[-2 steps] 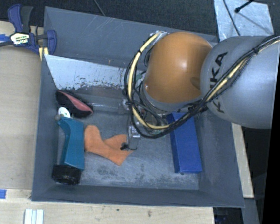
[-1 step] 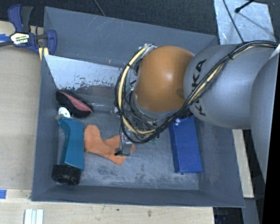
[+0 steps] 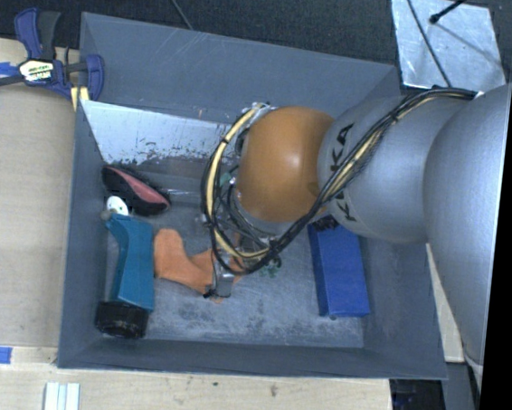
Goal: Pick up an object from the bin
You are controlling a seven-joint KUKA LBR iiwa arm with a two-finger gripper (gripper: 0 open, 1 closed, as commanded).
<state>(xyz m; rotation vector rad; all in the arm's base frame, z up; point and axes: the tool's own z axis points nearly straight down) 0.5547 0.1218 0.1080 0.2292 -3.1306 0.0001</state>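
My gripper [image 3: 221,284] reaches down at the middle of the bin floor, its tip against the right end of a flat orange piece [image 3: 176,258] that lies there. Whether the piece is between the fingers is hidden under the wrist. Left of the orange piece lies a teal tool with a black round end [image 3: 130,277] and a white tip. Above it rests a dark brush-like thing with a pink side [image 3: 137,191].
A blue rectangular block [image 3: 341,269] lies at the right of the bin floor, partly under the arm. The arm with its orange cover and cables spans the bin's right and centre.
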